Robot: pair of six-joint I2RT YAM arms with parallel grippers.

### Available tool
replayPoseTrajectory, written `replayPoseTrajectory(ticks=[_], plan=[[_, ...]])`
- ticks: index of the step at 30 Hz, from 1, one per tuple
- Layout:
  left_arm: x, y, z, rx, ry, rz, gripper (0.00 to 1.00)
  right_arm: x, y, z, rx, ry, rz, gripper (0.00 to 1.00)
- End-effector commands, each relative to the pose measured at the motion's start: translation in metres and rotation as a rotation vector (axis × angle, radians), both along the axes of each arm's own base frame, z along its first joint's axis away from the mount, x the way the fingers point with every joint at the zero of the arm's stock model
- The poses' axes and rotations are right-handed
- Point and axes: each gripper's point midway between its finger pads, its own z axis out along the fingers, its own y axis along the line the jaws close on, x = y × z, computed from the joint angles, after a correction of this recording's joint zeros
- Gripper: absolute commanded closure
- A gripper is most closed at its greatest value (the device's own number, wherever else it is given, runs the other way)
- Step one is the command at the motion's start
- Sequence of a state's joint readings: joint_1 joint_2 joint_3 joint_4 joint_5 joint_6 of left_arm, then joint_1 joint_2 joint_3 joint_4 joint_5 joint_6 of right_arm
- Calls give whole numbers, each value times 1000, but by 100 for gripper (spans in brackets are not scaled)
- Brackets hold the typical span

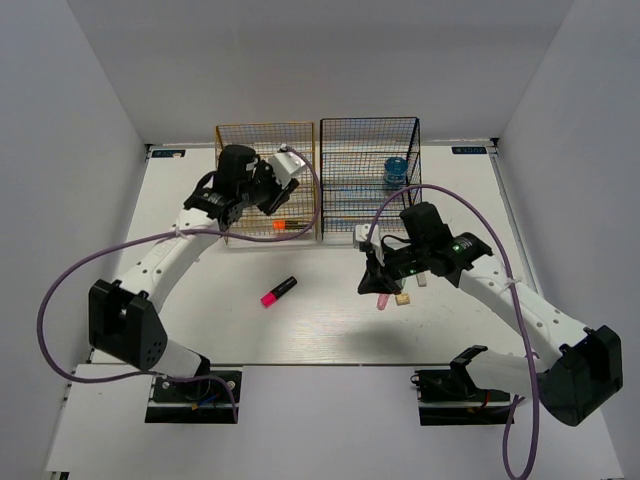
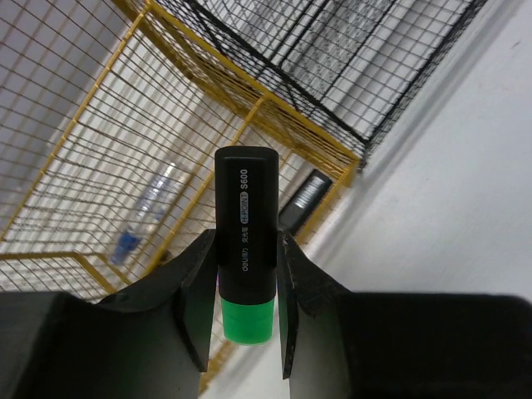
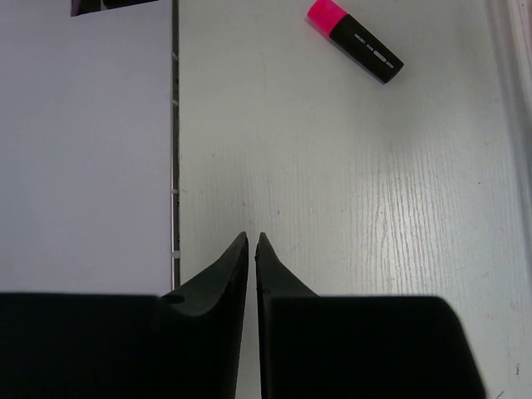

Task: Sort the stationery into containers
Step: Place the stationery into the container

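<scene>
My left gripper [image 2: 245, 238] is shut on a black highlighter [image 2: 245, 195] with a green cap, held just in front of the gold-yellow wire rack [image 2: 249, 125]. A clear blue-capped tube [image 2: 148, 212] lies inside that rack. An orange-capped highlighter [image 1: 285, 224] is in its lower tier. The black rack [image 1: 370, 150] holds a round blue jar [image 1: 395, 172]. My right gripper [image 3: 252, 238] is shut with nothing between its fingers, well above the table. A pink-capped highlighter [image 1: 279, 291] lies on the table to its left. Pastel sticks [image 1: 383, 300] lie beside it.
The two racks stand side by side at the back of the white table [image 1: 320, 330]. The table's front edge [image 3: 174, 125] shows in the right wrist view. Purple cables [image 1: 90, 265] loop off both arms.
</scene>
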State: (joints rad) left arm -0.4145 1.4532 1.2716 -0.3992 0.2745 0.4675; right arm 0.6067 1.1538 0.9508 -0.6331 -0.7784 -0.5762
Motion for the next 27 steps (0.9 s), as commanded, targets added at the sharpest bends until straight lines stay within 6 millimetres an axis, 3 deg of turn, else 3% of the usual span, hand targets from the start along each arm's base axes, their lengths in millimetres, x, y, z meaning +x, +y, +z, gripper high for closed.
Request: replayPoseTrajectory(ticks=[1, 13, 16, 17, 18, 23, 25, 26, 27], plan=[[17, 0, 8, 77, -64, -102, 100, -2, 1, 2, 25, 11, 12, 90], [45, 16, -35, 293, -154, -77, 100, 3, -1, 1, 25, 13, -9, 85], [45, 15, -38, 274, -149, -51, 79, 5, -3, -1, 23, 17, -18, 81], [45, 16, -39, 271, -150, -46, 53, 5, -3, 0, 23, 19, -17, 79], [45, 17, -39, 270, -152, -40, 44, 6, -3, 0, 26, 17, -21, 79], [43, 20, -28, 241, -156, 10, 35, 8, -5, -1, 26, 23, -29, 77], [41, 19, -13, 212, -182, 32, 37, 8, -5, -1, 28, 24, -30, 77], [41, 19, -3, 196, -197, 45, 44, 9, -6, -1, 27, 31, -35, 77], [33, 17, 11, 168, -204, 56, 90, 11, -6, -1, 22, 29, -47, 88]])
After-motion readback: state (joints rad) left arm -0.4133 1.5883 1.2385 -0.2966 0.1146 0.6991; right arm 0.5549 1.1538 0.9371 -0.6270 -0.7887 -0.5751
